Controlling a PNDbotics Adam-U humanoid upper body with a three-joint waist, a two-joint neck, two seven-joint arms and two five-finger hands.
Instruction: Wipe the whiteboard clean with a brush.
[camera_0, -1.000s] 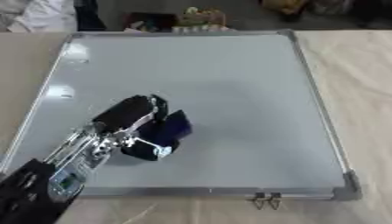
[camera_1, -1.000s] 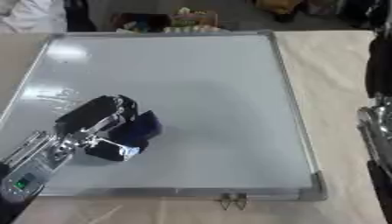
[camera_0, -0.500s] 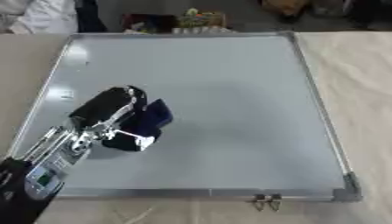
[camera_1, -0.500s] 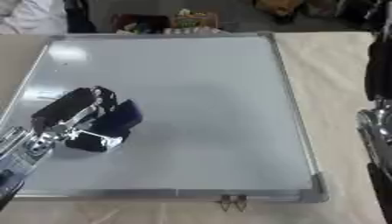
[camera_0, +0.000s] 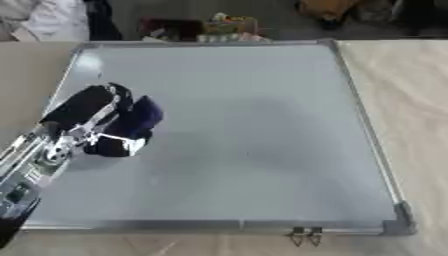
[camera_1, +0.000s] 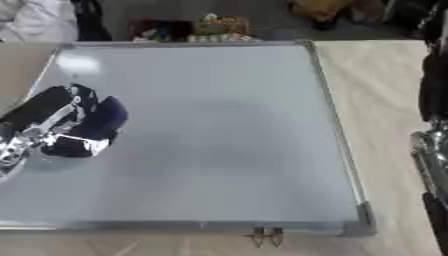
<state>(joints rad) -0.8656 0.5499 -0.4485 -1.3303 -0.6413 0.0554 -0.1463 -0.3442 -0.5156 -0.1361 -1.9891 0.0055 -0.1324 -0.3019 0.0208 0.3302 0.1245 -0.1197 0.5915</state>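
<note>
Beige counter (camera_0: 411, 95) carries a large whiteboard (camera_0: 254, 125) in a metal frame, lying flat, its surface blank. Left eye view: left hand (camera_0: 87, 117) enters from the lower left, fingers curled round a dark blue brush (camera_0: 131, 127) pressed on the board's left part, near the left frame edge. Two small clips (camera_0: 303, 237) hang at the near frame edge. Right eye view: the right arm (camera_1: 430, 140) shows along the right edge, off the board; its hand is partly visible. Clutter (camera_1: 206, 26) lies beyond the far edge.
</note>
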